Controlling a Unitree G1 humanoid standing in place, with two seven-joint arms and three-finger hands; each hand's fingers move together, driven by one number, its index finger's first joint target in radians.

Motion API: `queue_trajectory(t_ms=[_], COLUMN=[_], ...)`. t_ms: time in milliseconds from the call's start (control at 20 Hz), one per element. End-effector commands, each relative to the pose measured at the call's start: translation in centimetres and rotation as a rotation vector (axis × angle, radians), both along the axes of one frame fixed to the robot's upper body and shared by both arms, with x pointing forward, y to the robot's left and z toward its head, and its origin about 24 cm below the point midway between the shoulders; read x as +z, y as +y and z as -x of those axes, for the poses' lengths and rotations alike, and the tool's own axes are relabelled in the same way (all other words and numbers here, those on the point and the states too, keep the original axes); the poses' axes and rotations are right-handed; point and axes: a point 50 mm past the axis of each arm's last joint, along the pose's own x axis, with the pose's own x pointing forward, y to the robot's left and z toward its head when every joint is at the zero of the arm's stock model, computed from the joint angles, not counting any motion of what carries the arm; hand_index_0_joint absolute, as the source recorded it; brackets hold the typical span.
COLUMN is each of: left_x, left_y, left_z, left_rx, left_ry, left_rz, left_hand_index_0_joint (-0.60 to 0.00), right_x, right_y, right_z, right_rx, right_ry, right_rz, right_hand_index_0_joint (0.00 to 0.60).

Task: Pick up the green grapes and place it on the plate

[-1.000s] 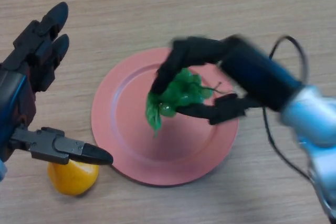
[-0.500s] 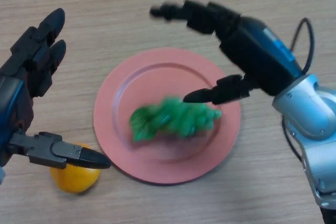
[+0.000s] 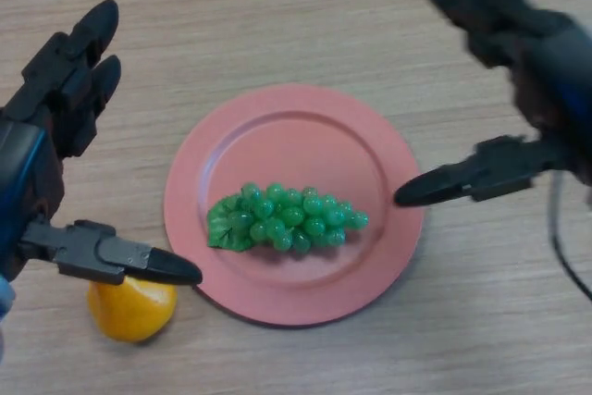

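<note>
The green grapes (image 3: 282, 218) lie on the pink plate (image 3: 305, 127), in its front half, with a leaf at their left end. My right hand (image 3: 518, 62) is open at the upper right, above the plate's right rim and apart from the grapes; its thumb (image 3: 462, 181) points left over the rim. My left hand (image 3: 46, 154) is open at the left edge, its thumb (image 3: 129, 259) reaching toward the plate's left front rim.
An orange (image 3: 132, 307) sits on the wooden table (image 3: 277, 16) just left of the plate's front, partly under my left thumb.
My right hand let go of the grapes, which dropped onto the plate and came to rest. The right hand then rose and drew back to the right. The left hand stayed put.
</note>
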Motion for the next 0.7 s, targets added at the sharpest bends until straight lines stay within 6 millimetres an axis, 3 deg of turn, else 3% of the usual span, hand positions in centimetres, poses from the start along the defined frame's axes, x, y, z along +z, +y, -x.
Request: queue_trajectory(t_ms=[50, 250, 450, 700], left_x=[2.5, 2.6, 2.7, 2.4], left_y=[-0.3, 0.0, 0.9, 1.2], left_z=[0.8, 1.3, 1.7, 1.3], left_rx=[0.012, 0.004, 0.036, 0.038], left_ry=[-0.180, -0.187, -0.210, -0.190], left_rz=[-0.056, -0.032, -0.081, -0.070], left_hand_index_0_joint=[0.000, 0.000, 0.000, 0.000], right_x=[2.5, 1.1, 0.5, 0.1], right_y=[-1.7, -3.1, -3.2, -2.4], right_z=[2.2, 3.9, 5.9, 5.5], right_rx=[-0.007, -0.001, -0.009, -0.023], right_ry=[-0.177, -0.141, -0.108, -0.062], right_rz=[-0.063, -0.052, -0.102, -0.120], right_hand_index_0_joint=[0.000, 0.000, 0.000, 0.000])
